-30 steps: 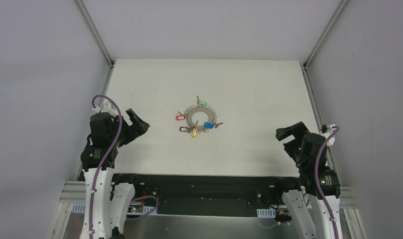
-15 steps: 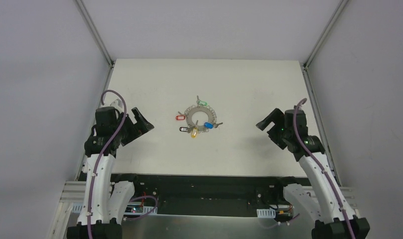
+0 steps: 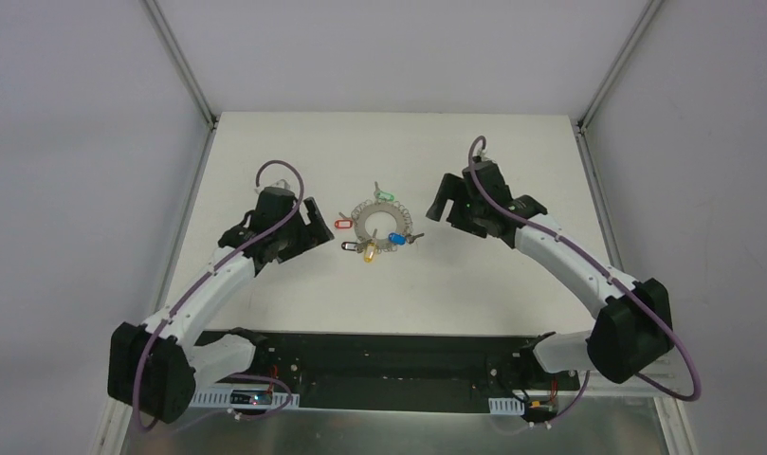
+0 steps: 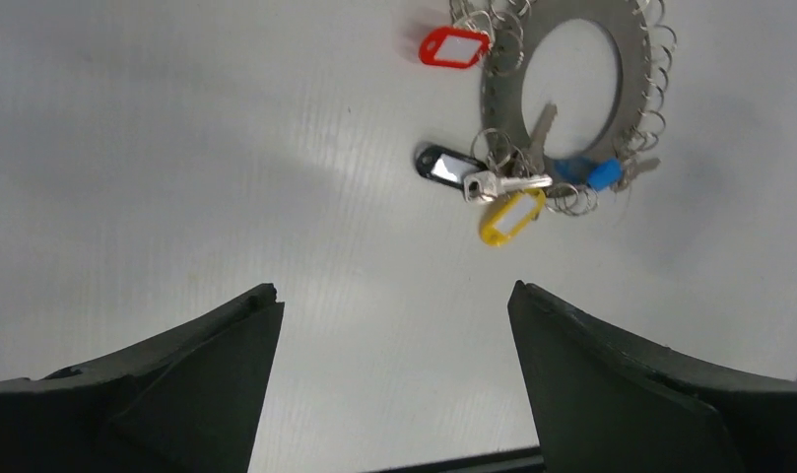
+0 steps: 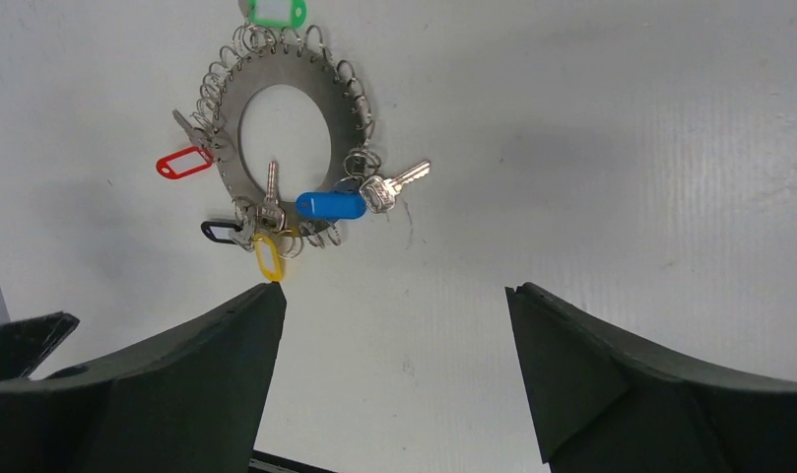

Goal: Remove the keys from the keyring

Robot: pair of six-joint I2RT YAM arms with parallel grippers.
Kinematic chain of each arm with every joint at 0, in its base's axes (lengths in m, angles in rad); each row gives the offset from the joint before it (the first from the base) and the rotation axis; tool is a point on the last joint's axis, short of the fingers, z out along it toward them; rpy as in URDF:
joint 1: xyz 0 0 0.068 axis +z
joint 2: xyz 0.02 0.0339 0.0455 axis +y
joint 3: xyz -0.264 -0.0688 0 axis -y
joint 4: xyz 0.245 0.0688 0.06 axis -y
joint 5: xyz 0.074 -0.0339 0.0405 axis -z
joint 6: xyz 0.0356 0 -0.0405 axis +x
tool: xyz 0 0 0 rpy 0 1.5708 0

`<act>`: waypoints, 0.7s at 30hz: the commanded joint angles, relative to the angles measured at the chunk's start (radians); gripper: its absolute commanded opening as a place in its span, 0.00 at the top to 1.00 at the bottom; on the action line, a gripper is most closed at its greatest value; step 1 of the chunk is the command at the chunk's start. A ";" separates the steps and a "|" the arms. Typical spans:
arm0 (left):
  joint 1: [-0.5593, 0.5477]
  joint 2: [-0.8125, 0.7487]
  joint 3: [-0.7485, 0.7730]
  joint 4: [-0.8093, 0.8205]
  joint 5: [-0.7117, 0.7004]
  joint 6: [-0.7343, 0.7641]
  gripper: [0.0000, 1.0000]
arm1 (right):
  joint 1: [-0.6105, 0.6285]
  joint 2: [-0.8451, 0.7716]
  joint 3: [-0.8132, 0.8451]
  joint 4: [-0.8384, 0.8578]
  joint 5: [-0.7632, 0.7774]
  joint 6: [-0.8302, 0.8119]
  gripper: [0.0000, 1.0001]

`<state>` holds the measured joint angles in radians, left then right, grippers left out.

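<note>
The keyring (image 3: 380, 225) lies flat in the middle of the white table, a silvery ring with many small wire loops round its edge. Keys hang from it with green (image 3: 385, 197), red (image 3: 342, 225), black (image 3: 349, 245), yellow (image 3: 369, 252) and blue (image 3: 396, 239) tags. My left gripper (image 3: 315, 216) is open and empty just left of the ring. My right gripper (image 3: 443, 201) is open and empty just right of it. The left wrist view (image 4: 392, 289) shows the keyring (image 4: 635, 59) ahead to the right. The right wrist view (image 5: 394, 289) shows the keyring (image 5: 343, 128) ahead to the left.
The white table (image 3: 512, 152) is bordered by grey walls with aluminium frame rails at the back corners. The black base rail (image 3: 389, 355) runs along the near edge.
Both arms have swung out from near their bases towards the keyring, the left to its left side and the right to its right side. The keyring has not moved.
</note>
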<state>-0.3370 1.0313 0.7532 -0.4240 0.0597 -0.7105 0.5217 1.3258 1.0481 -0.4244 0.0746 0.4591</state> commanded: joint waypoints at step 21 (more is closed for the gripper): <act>0.053 0.674 0.186 0.580 0.193 0.198 0.40 | 0.041 -0.005 0.003 0.154 -0.060 -0.075 0.08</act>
<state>-0.2916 1.6604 0.8852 0.0864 0.1081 -0.5453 0.5583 1.3487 1.0447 -0.3084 0.0353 0.4042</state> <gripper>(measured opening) 0.606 0.920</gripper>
